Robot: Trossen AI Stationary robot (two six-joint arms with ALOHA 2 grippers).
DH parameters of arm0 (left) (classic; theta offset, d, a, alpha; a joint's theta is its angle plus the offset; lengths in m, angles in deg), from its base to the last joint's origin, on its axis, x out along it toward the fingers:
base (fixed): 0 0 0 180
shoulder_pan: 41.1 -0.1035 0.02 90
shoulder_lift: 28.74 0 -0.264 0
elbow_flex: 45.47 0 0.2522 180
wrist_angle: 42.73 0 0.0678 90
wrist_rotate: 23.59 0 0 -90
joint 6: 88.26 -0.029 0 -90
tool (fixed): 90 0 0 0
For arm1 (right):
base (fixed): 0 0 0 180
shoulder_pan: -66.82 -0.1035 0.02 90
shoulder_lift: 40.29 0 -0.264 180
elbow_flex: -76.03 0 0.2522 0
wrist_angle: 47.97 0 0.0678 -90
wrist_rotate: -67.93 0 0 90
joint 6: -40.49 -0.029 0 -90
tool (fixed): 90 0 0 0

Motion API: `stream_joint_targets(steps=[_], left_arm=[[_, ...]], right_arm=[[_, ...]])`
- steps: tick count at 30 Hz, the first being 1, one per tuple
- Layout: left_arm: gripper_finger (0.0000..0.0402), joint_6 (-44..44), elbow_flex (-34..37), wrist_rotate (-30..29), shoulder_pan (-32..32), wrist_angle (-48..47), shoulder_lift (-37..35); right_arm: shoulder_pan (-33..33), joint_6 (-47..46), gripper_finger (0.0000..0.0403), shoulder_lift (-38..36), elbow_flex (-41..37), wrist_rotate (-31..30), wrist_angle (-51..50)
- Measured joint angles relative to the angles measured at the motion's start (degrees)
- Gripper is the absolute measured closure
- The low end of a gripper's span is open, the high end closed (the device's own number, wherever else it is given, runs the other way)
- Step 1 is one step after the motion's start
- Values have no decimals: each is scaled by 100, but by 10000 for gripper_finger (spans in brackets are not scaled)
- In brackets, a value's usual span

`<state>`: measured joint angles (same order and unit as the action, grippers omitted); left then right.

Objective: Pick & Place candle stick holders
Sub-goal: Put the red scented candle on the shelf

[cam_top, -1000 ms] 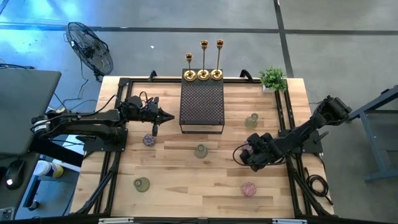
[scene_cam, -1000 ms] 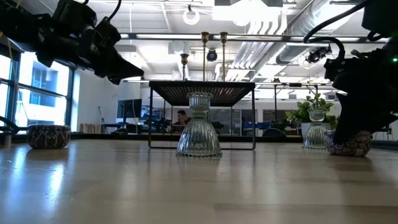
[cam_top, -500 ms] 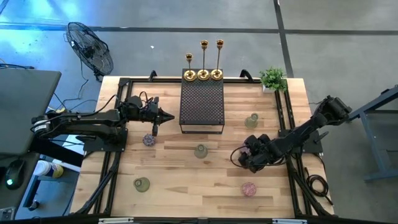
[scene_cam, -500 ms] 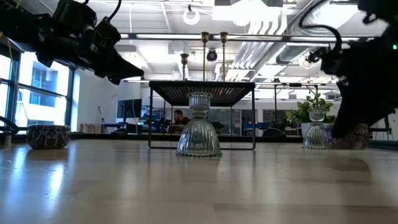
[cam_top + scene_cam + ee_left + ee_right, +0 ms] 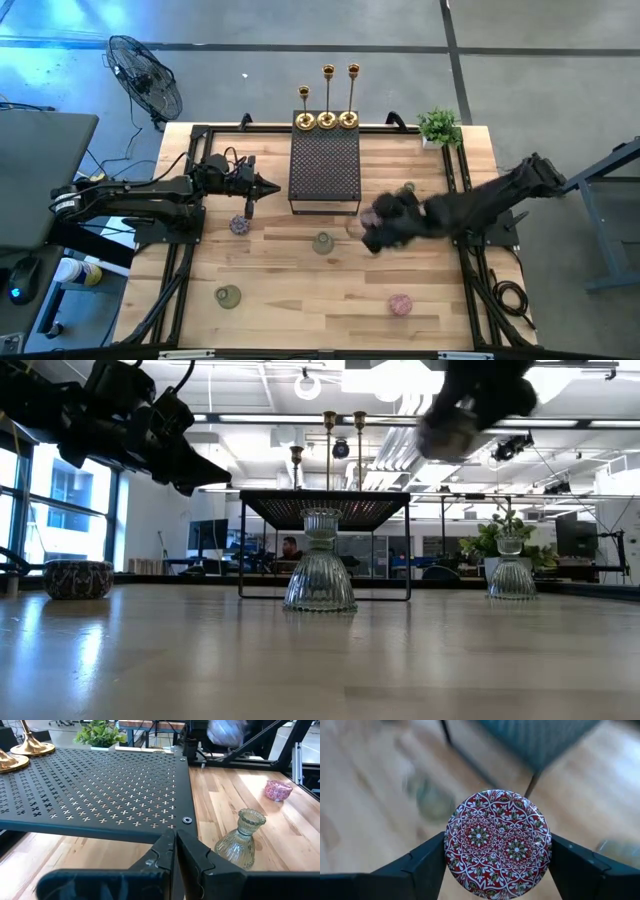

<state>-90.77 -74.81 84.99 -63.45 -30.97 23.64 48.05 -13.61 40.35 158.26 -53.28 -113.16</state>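
Three gold candlesticks (image 5: 327, 118) stand on the far end of the black mesh stand (image 5: 324, 170). My right gripper (image 5: 378, 225) is shut on a pink-purple patterned glass cup (image 5: 497, 845), high above the table near the stand's near right corner; it is blurred in the low view (image 5: 450, 425). Pale green cups stand on the table at centre (image 5: 322, 242), near left (image 5: 228, 296) and right (image 5: 405, 190). Pink cups stand at the left (image 5: 239, 224) and near right (image 5: 400, 303). My left gripper (image 5: 274, 187) is shut and empty beside the stand's left near corner. My right gripper pinches the cup between its two fingers, one on each opposite side of its round wall (image 5: 449, 845). The cup's patterned round face is turned toward the wrist camera. The fingers reach in from the table's right side. The cup is lifted clear of the table.
A small potted plant (image 5: 438, 125) stands at the far right corner. The stand's thin legs (image 5: 241, 545) rise from the table's middle. Bare wood lies along the near edge (image 5: 310, 310). A fan (image 5: 145, 75) stands off the table at the far left.
My right gripper has risen from the table with the pink-purple cup and swung toward the table's left and far edge, toward the stand. The cup, which stood on the table at the right, is now lifted clear and high.
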Motion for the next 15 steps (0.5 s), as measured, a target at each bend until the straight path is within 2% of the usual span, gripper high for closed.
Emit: stream_joint_targets(steps=[4, 8, 12, 15], left_arm=[[387, 0, 0, 0, 0, 0, 0], [387, 0, 0, 0, 0, -1, 0], [387, -8, 0, -1, 0, 1, 0], [387, -23, 0, -11, 0, 6, 0]], right_arm=[[1250, 1356, 115, 10, 459, 239, 101], [2649, 2536, 115, 35, 444, 925, 626], [3746, 3170, 116, 46, 369, 1485, 1082], [4224, 3517, 116, 140, 371, 1737, 1528]])
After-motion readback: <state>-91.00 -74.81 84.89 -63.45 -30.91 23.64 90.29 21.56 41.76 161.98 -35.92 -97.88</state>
